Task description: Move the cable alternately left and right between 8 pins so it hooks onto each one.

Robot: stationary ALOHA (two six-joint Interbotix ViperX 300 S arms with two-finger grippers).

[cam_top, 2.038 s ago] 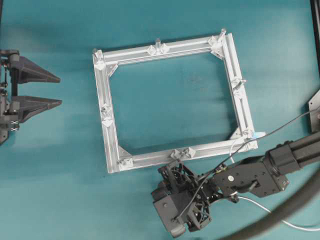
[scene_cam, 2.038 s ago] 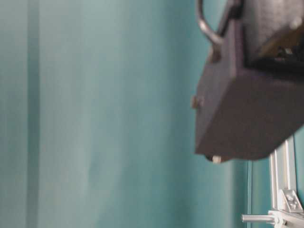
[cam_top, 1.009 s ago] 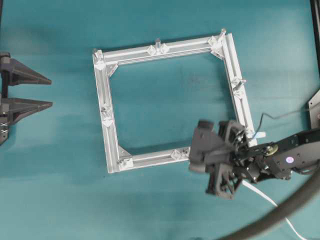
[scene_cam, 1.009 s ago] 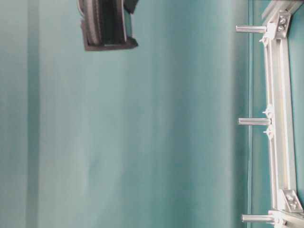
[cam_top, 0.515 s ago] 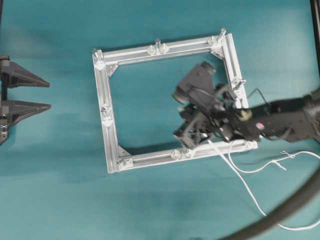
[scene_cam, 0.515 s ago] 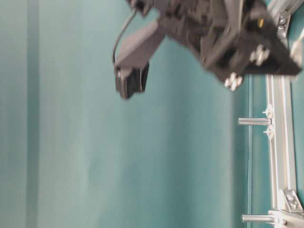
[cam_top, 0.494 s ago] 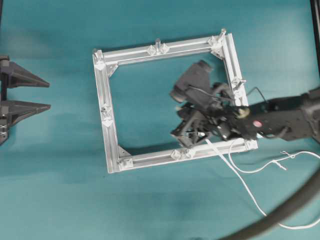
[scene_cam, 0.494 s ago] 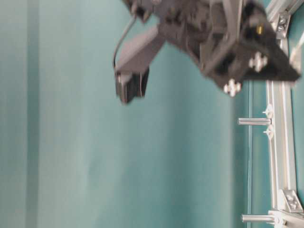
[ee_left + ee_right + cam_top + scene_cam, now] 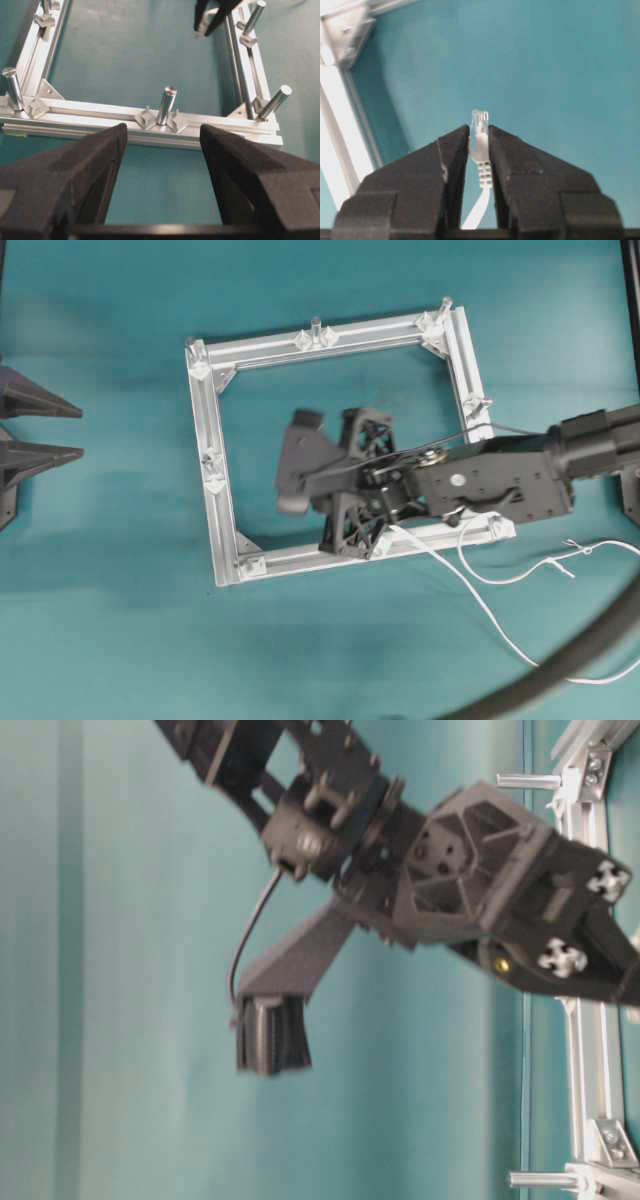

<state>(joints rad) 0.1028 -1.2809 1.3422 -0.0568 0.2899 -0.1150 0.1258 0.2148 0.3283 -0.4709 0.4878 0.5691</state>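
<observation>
Teal table [image 9: 120,620], plain and matte, carries everything listed.

Item: square aluminium frame [image 9: 218,510], lying flat mid-table, with the 8 pins [image 9: 166,105] standing upright on small brackets at its corners and bar middles.

Item: right claw [image 9: 479,145], reaching in over the frame's open middle from the right. I have it closed on the connector plug [image 9: 480,131] at one end of the cable [image 9: 500,632]; the plug's clear tip pokes out past the fingertips.

Item: left claw [image 9: 161,165], parked at the left edge of the table, well apart from the frame, spread wide and holding nothing.

Cable position: from the claw it runs back across the near bar of the frame, then lies in loose loops on the table to the near right. I cannot see it hooked round any pin.

Orientation: the plug's long axis lies in line with the claw fingers, tip leading toward the frame's left side.

Handling note, my judgement: I should keep the grip firm, carry the plug low and outside the chosen pin, then sweep back so the cord catches the shank. Slack behind looks ample; watch that the trailing loops do not snag a bracket.
</observation>
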